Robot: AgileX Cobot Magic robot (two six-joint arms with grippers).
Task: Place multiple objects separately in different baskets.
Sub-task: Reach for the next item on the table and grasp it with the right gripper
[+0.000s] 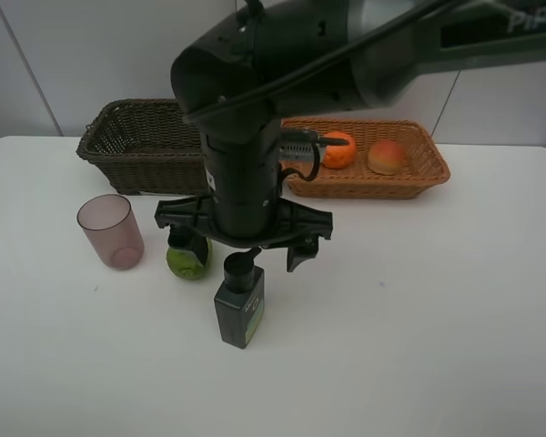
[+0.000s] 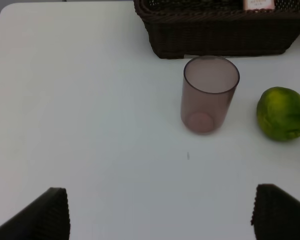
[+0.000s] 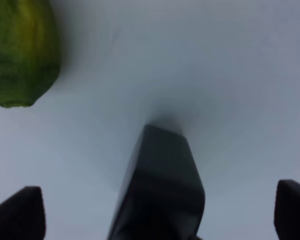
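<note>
My right gripper (image 1: pixel 246 248) reaches across the middle and hangs open just above the dark pump bottle (image 1: pixel 239 305), which stands on the table. In the right wrist view the bottle (image 3: pixel 162 185) sits between the spread fingertips (image 3: pixel 17 212), untouched. The green fruit (image 1: pixel 188 259) is next to the gripper's left finger. The mauve cup (image 1: pixel 112 230) stands upright left of it. The orange (image 1: pixel 338 150) and the peach-like fruit (image 1: pixel 387 157) lie in the light basket (image 1: pixel 419 187). The pink bottle (image 2: pixel 258 5) lies in the dark basket (image 2: pixel 220 35). My left gripper (image 2: pixel 157 215) is open and empty, short of the cup (image 2: pixel 209 92).
The dark basket (image 1: pixel 136 150) and the light basket stand side by side at the back of the white table (image 1: pixel 419 319). The right arm's body hides part of both baskets in the exterior view. The left arm does not show in that view.
</note>
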